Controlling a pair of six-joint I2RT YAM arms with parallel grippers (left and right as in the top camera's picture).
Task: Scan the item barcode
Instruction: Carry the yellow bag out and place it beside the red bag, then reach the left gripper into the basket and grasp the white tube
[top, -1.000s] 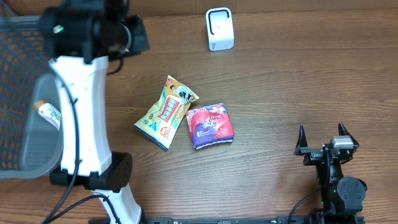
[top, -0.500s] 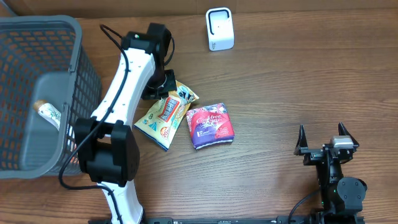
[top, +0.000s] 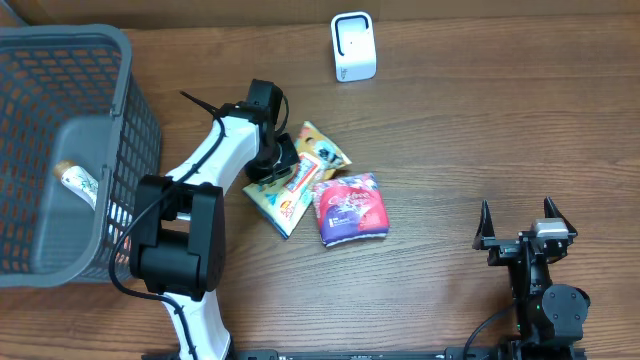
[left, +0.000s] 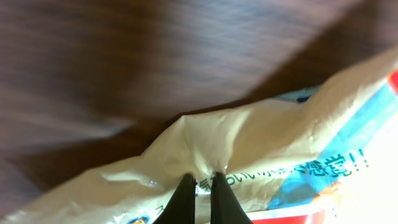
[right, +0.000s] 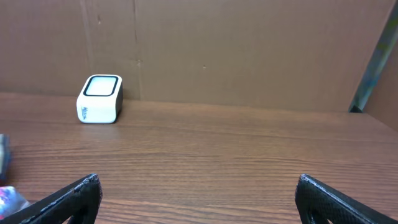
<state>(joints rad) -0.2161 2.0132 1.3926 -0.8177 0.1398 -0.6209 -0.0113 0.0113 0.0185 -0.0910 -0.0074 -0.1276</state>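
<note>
- The grey basket (top: 60, 60) takes up the left edge of the desk (top: 480, 130); only the overhead view shows it.
- Just right of it, the left end effector (top: 284, 168) is down on the yellow snack bag (top: 295, 198). Its wrist view shows what the arm hides from above: the fingers are together, pressing on the bag's cream edge.
- The purple packet (top: 350, 207) touches the bag's right side.
- The white scanner (top: 353, 47) stands near the far edge, well apart from both.
- Bare desk lies right of the packet.
- The right end effector (top: 524, 215) sits at the near right, fingers wide apart and empty.
</note>
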